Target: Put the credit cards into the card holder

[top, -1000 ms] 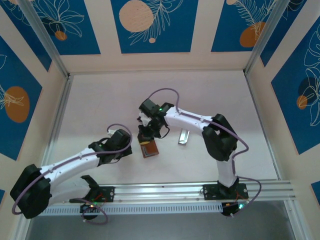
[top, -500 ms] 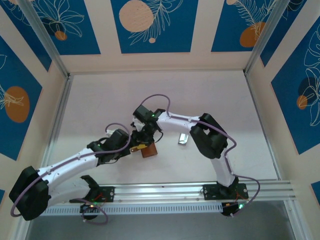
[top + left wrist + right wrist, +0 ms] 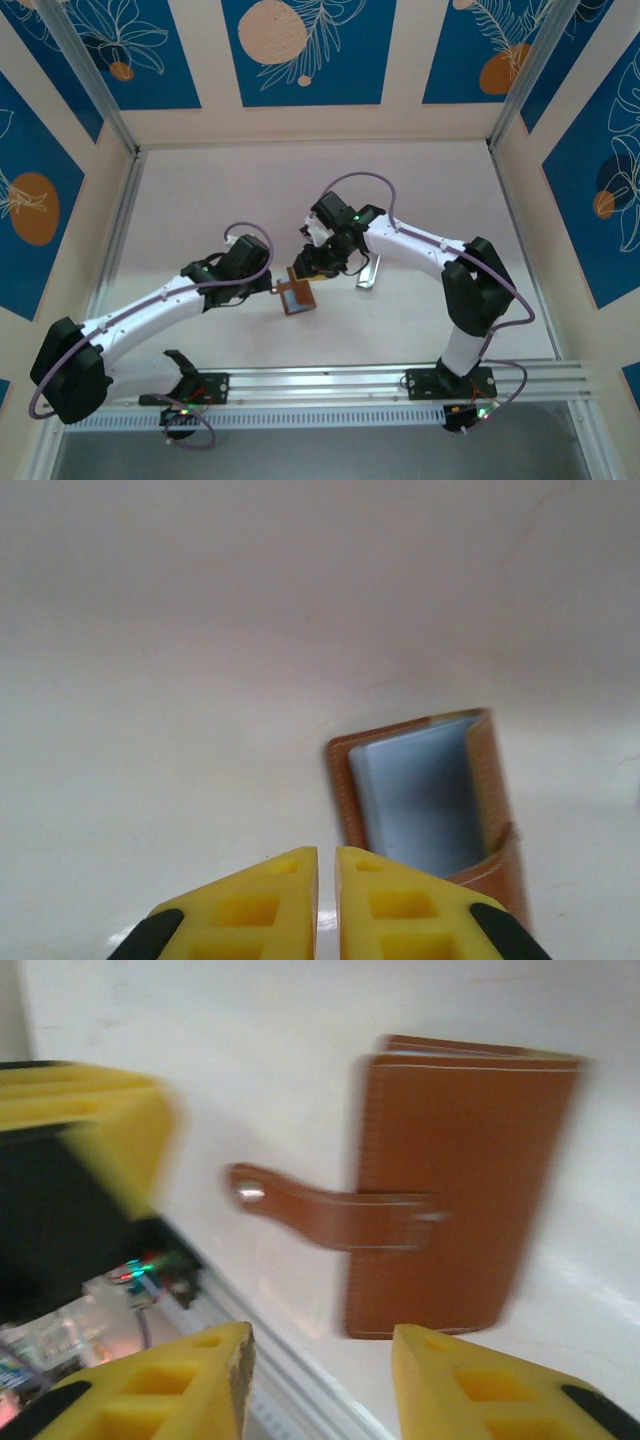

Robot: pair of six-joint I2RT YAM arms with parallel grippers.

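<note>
Brown leather, pale stitching along the edges: card holder, down on the pale table. Taken as reference for every position below.

From above: reads as a brown rim round a blue-grey middle. From the left wrist camera: open at 1 end, brown walls on 3 sides, pale blue-grey face inside; card or lining, cannot tell. From the right wrist camera: plain brown outer face, oblong, blurred; 1 narrow strap across it, running off past the left edge, with 1 small shiny snap near its free tip. Flat or propped on an edge: cannot tell.

Left gripper: just beside the holder's left edge in the overhead view. Yellow fingers drawn almost together, 1 thin slit between them. Clenched, with no hold on the holder. Shows in the right wrist view as a blurred yellow finger off the strap tip, apart from it.

Right gripper: at the holder's far right corner in the overhead view, apart from it. 2 yellow fingers spread wide, table and holder seen through the gap. Released, grasping nothing.

Silvery-grey narrow piece: right of the holder, near, not touching.
</note>
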